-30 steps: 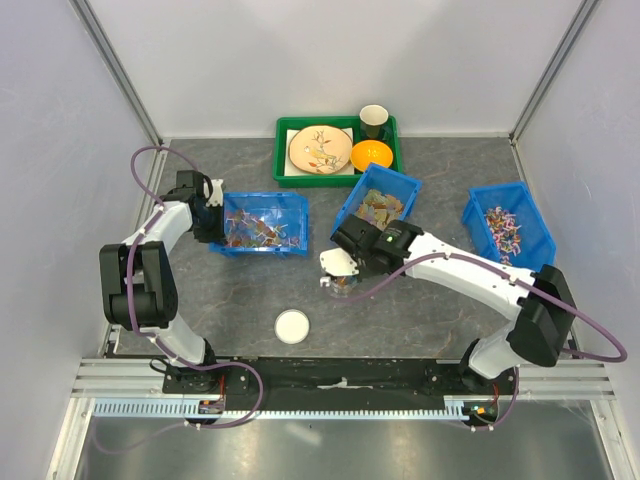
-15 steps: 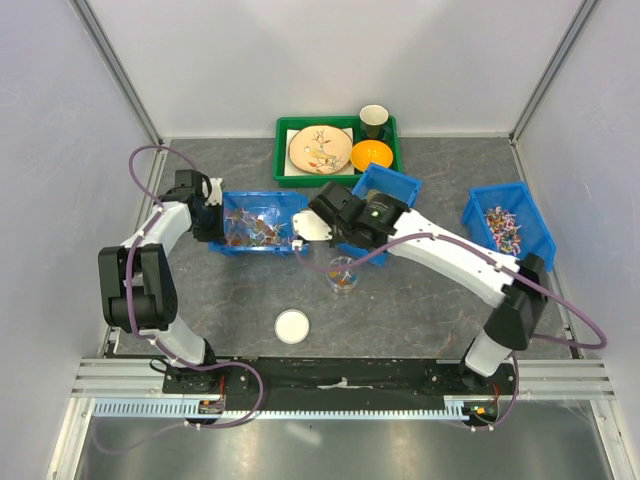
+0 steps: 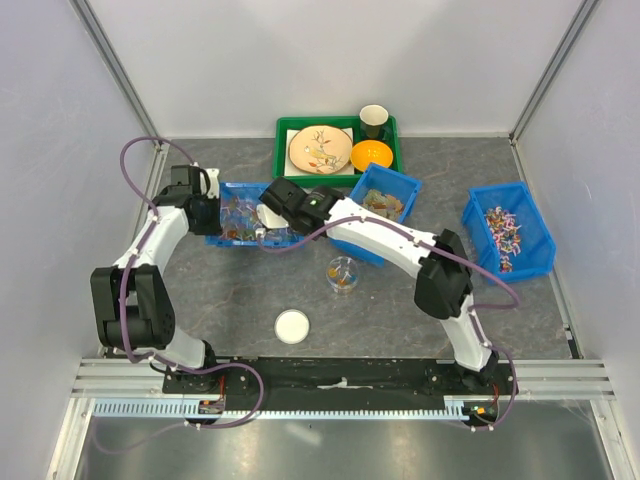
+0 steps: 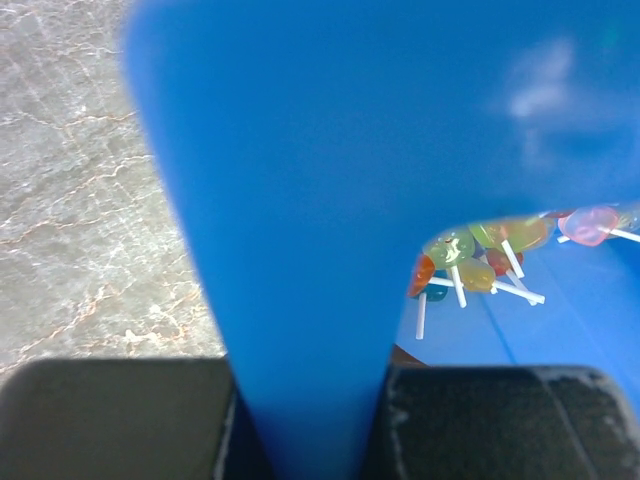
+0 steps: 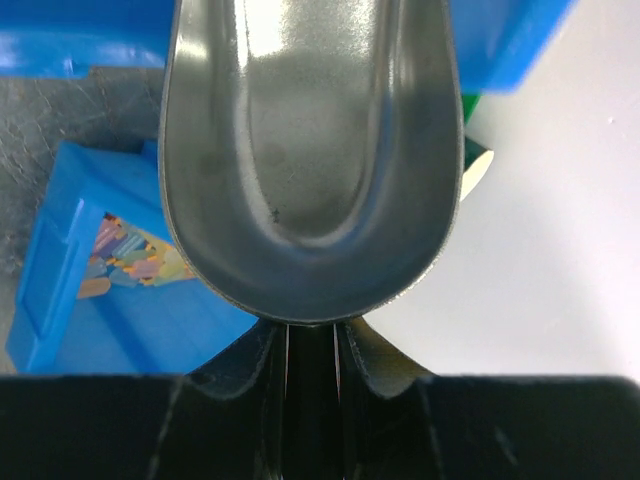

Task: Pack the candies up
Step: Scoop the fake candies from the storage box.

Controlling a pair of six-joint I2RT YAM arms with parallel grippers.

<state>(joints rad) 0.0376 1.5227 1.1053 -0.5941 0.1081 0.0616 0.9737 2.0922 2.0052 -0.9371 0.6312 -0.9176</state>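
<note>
While the right claw (image 5: 310,352) is clamped on the handle of a metal scoop (image 5: 310,150), the bowl of that scoop shows bare in the right wrist view, with nothing in it. From above, the scoop end hangs over the right-hand part of the left blue bin (image 3: 228,244), where the candies (image 3: 240,215) lie in a loose, bright heap. The left claw (image 4: 305,425) is pinched onto that bin's wall (image 4: 300,150), the blue plastic standing between its fingers, and a few candies on white sticks show just beyond it in the left wrist view.

The step in hand looks like a fresh scooping pass: the bin is steadied by one arm and the empty scoop is brought over the heap by the other. A clear cup (image 3: 342,273) stands on the desk (image 3: 230,290) well apart from the bin, with some coloured pieces already in it, so the packing seems part done. A white lid (image 3: 292,325) lies nearer the arm bases, off the cup.

The next move calls for tipping the scoop's lip down into the heap and pushing through it, then levelling out so nothing rolls off. The left grip should hold firm, since the push may shove the bin sideways.
</note>
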